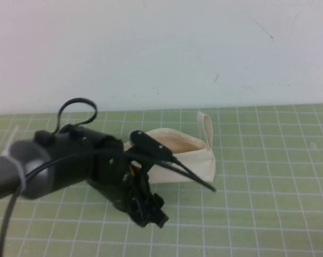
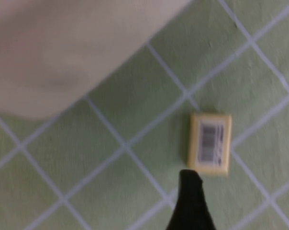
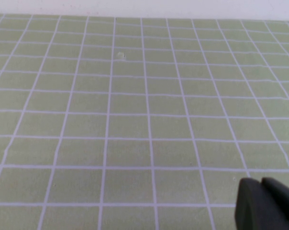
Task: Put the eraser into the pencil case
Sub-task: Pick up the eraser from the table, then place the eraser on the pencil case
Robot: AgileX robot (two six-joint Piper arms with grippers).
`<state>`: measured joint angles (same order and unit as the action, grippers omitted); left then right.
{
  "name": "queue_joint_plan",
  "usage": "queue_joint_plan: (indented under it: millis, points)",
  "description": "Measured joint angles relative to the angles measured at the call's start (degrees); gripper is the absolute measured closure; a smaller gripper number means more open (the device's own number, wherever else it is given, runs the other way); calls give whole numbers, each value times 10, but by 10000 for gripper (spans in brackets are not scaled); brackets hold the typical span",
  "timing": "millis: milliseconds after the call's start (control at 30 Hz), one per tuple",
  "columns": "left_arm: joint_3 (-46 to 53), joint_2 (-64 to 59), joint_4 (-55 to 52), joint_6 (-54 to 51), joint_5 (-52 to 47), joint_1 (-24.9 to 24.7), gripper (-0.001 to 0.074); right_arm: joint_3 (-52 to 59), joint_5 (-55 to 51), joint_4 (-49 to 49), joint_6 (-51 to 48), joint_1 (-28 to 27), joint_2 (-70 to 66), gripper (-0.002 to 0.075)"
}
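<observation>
The eraser, a small tan-yellow block with a barcode label, lies flat on the green grid mat; the arm hides it in the high view. The cream pencil case lies on the mat with its top open and its loop strap standing at the far end; its side also shows in the left wrist view. My left gripper points down just in front of the case, open and empty, with one black fingertip beside the eraser's edge. My right gripper is shut and empty over bare mat, out of the high view.
The green grid mat covers the table up to a white wall at the back. The left arm's cable loops up above its wrist.
</observation>
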<state>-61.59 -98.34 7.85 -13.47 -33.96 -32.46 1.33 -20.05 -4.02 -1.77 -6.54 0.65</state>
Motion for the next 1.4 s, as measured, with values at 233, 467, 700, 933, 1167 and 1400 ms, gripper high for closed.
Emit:
queue_joint_plan:
  millis: [233, 467, 700, 933, 1167, 1400]
  points:
    - [-83, -99, 0, 2, -52, 0, 330, 0, 0, 0, 0, 0, 0, 727]
    - [-104, -142, -9, 2, -58, 0, 396, 0, 0, 0, 0, 0, 0, 727]
    - [-106, -142, -7, 2, -66, 0, 547, 0, 0, 0, 0, 0, 0, 727]
    - [-106, -78, 35, -15, -106, 0, 547, 0, 0, 0, 0, 0, 0, 727]
    - [-174, -3, 44, -20, -67, 0, 547, 0, 0, 0, 0, 0, 0, 727]
    - [-216, -17, 41, -22, 24, 0, 547, 0, 0, 0, 0, 0, 1, 727]
